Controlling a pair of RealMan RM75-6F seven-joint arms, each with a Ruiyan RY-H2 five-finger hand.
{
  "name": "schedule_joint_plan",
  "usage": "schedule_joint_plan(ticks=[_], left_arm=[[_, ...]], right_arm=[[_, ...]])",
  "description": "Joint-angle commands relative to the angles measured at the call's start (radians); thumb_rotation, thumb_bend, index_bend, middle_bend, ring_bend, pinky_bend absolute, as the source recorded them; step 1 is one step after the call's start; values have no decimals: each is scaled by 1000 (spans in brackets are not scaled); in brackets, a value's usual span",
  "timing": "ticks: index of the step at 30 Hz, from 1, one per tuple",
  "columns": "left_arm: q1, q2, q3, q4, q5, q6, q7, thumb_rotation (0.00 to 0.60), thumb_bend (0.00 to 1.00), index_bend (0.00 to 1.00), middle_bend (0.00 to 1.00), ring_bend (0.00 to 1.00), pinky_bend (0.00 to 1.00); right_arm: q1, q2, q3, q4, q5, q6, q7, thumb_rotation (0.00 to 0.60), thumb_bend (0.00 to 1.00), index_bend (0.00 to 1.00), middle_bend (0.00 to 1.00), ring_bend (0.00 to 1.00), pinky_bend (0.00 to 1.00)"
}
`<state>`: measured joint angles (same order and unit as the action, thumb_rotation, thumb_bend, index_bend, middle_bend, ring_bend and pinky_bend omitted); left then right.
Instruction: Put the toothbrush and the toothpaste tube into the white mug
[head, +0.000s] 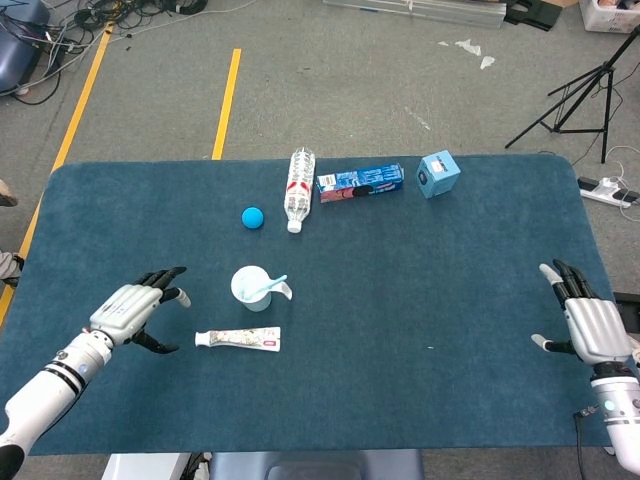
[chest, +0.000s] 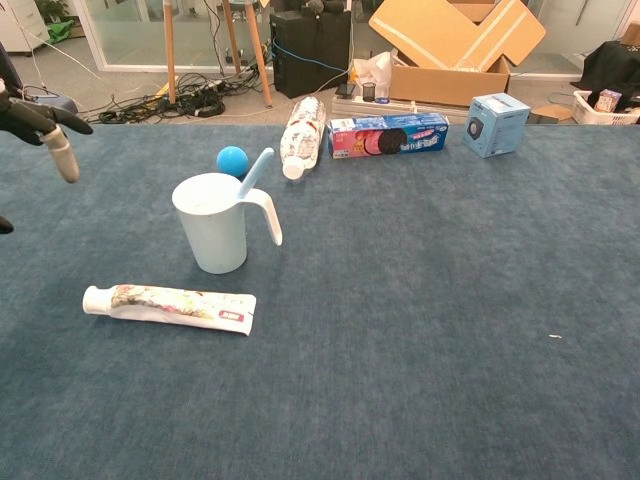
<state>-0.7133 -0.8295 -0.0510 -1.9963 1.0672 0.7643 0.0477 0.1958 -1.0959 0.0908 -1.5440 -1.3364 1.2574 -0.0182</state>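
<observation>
A white plastic mug with a side handle (chest: 217, 226) stands upright on the dark blue carpeted table (chest: 450, 300), a light blue toothbrush (chest: 253, 172) leaning out of it. Just in front lies a capped, patterned toothpaste tube (chest: 170, 306), apart from the mug. Behind are a small blue ball (chest: 232, 160), a clear plastic bottle on its side (chest: 302, 134), a blue biscuit packet (chest: 388, 136) and a light blue cubic box (chest: 496, 124). Dark fingertips (chest: 45, 117) of the left hand show at the left edge.

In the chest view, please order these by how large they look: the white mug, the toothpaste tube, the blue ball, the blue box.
1. Toothpaste tube, longest
2. White mug
3. Blue box
4. Blue ball

Box and ball lie farther from the camera, so their true sizes may be larger than they appear.
</observation>
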Motion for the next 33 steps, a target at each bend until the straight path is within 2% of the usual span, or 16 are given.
schedule_joint_plan(ticks=[1, 7, 18, 25, 26, 27, 29, 31, 33], left_arm=[[27, -60, 13, 46, 9, 27, -1, 600, 83, 308, 0, 0, 12], [54, -165, 3, 131, 17, 70, -27, 600, 83, 158, 0, 0, 0], [55, -288, -3, 262, -30, 39, -47, 600, 82, 192, 0, 0, 0], [79, -332, -8, 314, -5, 90, -42, 600, 83, 194, 3, 7, 9], [82, -339, -8, 321, 3, 105, -29, 600, 83, 196, 31, 50, 40], [87, -346, -7, 328, 11, 122, -14, 600, 83, 199, 100, 134, 107], [97, -363, -7, 342, 28, 162, 14, 600, 82, 211, 314, 354, 323], [102, -376, -8, 351, 40, 182, 30, 600, 78, 227, 586, 596, 606], [104, -381, -8, 356, 46, 185, 35, 600, 71, 243, 795, 770, 787]], right_arm=[[-3, 4, 3, -3, -1, 9, 3, 600, 15, 109, 19, 11, 397], [-8, 13, 11, -5, 5, 18, 15, 600, 15, 109, 19, 11, 397], [-10, 23, 15, -8, 7, 20, 31, 600, 15, 109, 19, 11, 397], [-11, 26, 16, -9, 7, 19, 37, 600, 15, 109, 19, 11, 397], [-11, 26, 16, -9, 6, 18, 37, 600, 15, 109, 19, 11, 397], [-11, 26, 16, -9, 6, 19, 37, 600, 15, 109, 19, 11, 397], [-11, 26, 16, -9, 6, 18, 37, 600, 15, 109, 19, 11, 397], [-10, 26, 16, -9, 6, 18, 37, 600, 15, 109, 19, 11, 397], [-10, 26, 16, -9, 6, 18, 37, 600, 15, 109, 19, 11, 397]])
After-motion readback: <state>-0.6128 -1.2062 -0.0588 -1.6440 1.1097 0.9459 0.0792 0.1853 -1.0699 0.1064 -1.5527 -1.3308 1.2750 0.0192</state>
